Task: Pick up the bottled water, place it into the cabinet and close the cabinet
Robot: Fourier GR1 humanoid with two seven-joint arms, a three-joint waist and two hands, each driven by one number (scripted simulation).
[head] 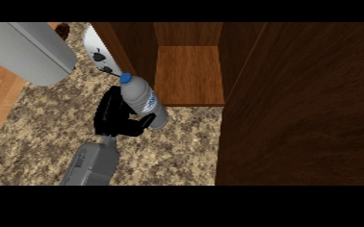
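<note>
Only one black hand [116, 115] in view, coming up on a grey forearm from the lower edge; which arm it belongs to can't be told. A large grey shape at upper left is cut off by the edge, unidentifiable. Bottled water [144, 101]: clear, blue cap, blue-printed label, tilted, cap up and away from the hand. Fingers and thumb curl round its lower body, hiding part of it. Open cabinet [189, 75] shelf just beyond; dark door right. Speckled bench [171, 154] beneath.

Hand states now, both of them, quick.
Left hand: shut on the water bottle, in front of the open cabinet.
Right hand: not in view.
</note>
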